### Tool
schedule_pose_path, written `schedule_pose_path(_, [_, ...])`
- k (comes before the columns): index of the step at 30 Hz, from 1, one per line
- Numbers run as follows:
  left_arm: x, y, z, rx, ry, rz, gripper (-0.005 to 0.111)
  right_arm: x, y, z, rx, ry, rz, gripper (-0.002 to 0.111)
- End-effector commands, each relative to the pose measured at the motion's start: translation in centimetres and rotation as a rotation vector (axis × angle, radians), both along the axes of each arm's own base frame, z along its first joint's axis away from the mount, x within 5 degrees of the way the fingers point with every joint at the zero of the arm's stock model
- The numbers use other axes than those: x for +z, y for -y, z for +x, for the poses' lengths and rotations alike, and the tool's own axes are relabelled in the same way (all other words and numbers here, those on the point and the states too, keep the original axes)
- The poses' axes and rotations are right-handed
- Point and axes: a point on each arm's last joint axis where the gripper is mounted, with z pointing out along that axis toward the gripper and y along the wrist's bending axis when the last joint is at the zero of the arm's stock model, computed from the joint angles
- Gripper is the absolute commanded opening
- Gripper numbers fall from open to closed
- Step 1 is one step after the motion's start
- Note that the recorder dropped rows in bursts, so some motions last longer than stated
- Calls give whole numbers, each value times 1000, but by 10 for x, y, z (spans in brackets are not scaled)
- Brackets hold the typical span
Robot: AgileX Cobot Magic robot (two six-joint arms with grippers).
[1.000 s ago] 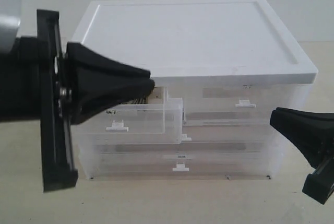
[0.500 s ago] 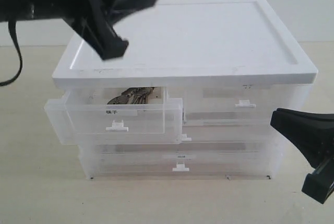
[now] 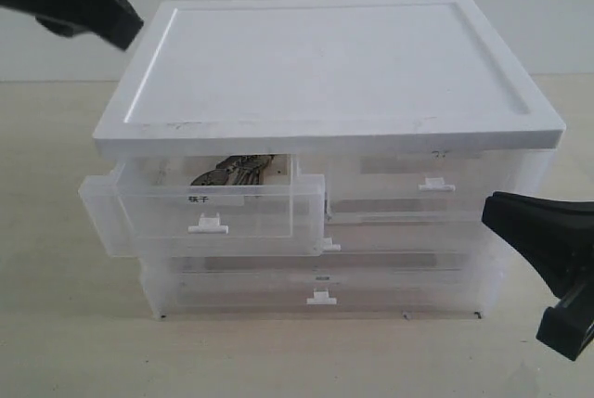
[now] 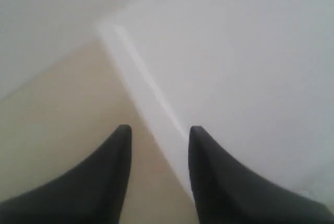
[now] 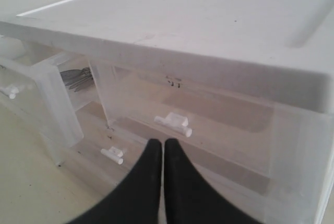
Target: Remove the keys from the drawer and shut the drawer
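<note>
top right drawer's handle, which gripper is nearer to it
Right. The right gripper is close in front of the handle, slightly lower and to its right; the left gripper hovers high over the cabinet's back left corner.

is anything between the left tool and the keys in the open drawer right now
Yes: the left tool hangs open near the far left corner of the white cabinet top, which overhangs the keys. They lie in the pulled-out drawer, partly under that top's front edge, so only the gap behind the drawer front is free.
</note>
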Motion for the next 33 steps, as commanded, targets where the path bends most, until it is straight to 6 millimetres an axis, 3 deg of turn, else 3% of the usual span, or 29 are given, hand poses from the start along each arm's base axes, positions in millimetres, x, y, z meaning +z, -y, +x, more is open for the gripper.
schedule_pose_path(1, [7,24,-35,-633,-198,51,35,2,1,2,-8,6,4,0])
schedule_pose_path(5, [3,33,-46,-848,-203,14,35,2,1,2,-8,6,4,0])
schedule_pose_path(10, [-34,22,-44,-881,-259,184,35,1,1,2,-7,5,3,0])
schedule_pose_path(12, [-40,23,-41,-891,-221,198,35,1,1,2,-7,5,3,0])
schedule_pose_path(17, [-53,23,-33,-884,-127,247,52,1,1,2,-7,5,3,0])
schedule_pose_path(22, [-67,20,-36,-888,-175,263,52,1,1,2,-8,3,4,0])
schedule_pose_path(24, [-71,20,-37,-886,-182,265,46,1,1,1,-7,3,2,0])
schedule_pose_path(32, [-74,19,-39,-895,-209,268,5,1,1,1,-5,-4,2,0])
schedule_pose_path(33, [-75,19,-41,-901,-223,266,4,1,1,1,-5,-4,2,0])
